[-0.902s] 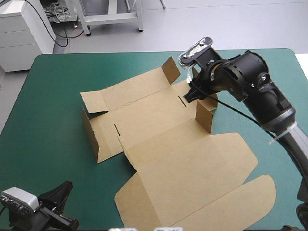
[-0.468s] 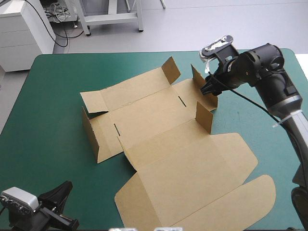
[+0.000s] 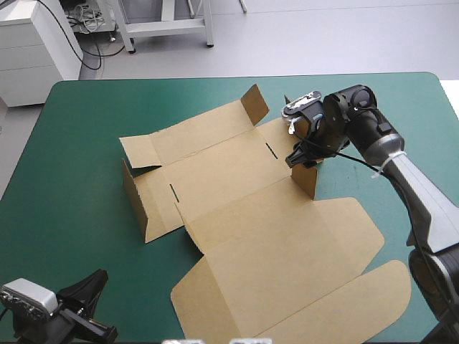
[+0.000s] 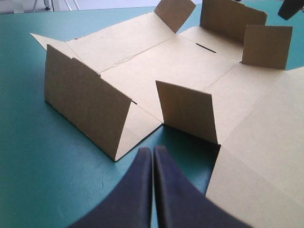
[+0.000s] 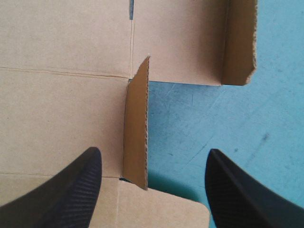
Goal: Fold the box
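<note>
Box (image 3: 244,215): I find it mid-table on the teal-green cover (image 3: 72,215), side flaps upright, lid flat toward the near edge.
Right gripper (image 5: 153,154): spread wide, one upright flap (image 5: 135,128) between its fingers, touching neither.
Left gripper (image 4: 153,151): clenched, empty, just short of the box.

Bright, even light; soft, short shadows beside raised flaps of the box (image 3: 237,172) on the teal-green cover (image 3: 79,143).

Right tool (image 3: 299,158) over box (image 3: 237,183), right side
</note>
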{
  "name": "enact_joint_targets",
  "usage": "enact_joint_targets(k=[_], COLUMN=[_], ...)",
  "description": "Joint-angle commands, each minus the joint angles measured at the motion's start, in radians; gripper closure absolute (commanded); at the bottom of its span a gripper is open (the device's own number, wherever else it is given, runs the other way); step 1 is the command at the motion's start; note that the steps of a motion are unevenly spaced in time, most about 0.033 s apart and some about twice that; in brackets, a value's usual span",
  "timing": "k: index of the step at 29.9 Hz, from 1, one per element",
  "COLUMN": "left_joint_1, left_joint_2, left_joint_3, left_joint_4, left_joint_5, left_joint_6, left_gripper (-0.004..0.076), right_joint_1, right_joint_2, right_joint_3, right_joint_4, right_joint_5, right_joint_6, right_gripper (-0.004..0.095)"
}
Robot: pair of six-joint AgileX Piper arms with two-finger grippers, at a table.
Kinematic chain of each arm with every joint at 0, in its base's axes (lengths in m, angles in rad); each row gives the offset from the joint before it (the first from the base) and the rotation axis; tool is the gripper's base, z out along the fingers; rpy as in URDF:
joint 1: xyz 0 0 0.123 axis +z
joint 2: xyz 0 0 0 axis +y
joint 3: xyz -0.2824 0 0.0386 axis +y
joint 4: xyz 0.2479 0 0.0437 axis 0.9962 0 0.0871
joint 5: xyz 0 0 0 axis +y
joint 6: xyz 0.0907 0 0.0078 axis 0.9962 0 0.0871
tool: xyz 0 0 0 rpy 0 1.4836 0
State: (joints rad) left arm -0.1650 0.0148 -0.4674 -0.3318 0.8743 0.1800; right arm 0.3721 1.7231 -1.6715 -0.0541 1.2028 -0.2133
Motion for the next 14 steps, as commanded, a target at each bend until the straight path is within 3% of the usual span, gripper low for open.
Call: enact_joint_targets(k=[1, 11, 14], left_joint_1=[-0.001, -0.001, -0.001], left_joint_2=[0.015, 0.015, 0.015], left_joint_3=[-0.021, -0.021, -0.021], left_joint_4=[-0.024, -0.024, -0.024], left_joint_5=[-0.076, -0.076, -0.076], left_joint_6=[0.001, 0.001, 0.001], left_gripper=[0.0731, 0.0731, 0.0731], right_joint_1=[-0.007, -0.007, -0.007], right_joint_2=[-0.008, 0.092, 0.110], right_joint_3=[-0.022, -0.022, -0.022], right_joint_4=[0.029, 0.036, 0.036], right_joint_5=[-0.032, -0.032, -0.032], right_joint_6=[-0.025, -0.025, -0.025], right_gripper=[0.0326, 0.0334, 0.0383])
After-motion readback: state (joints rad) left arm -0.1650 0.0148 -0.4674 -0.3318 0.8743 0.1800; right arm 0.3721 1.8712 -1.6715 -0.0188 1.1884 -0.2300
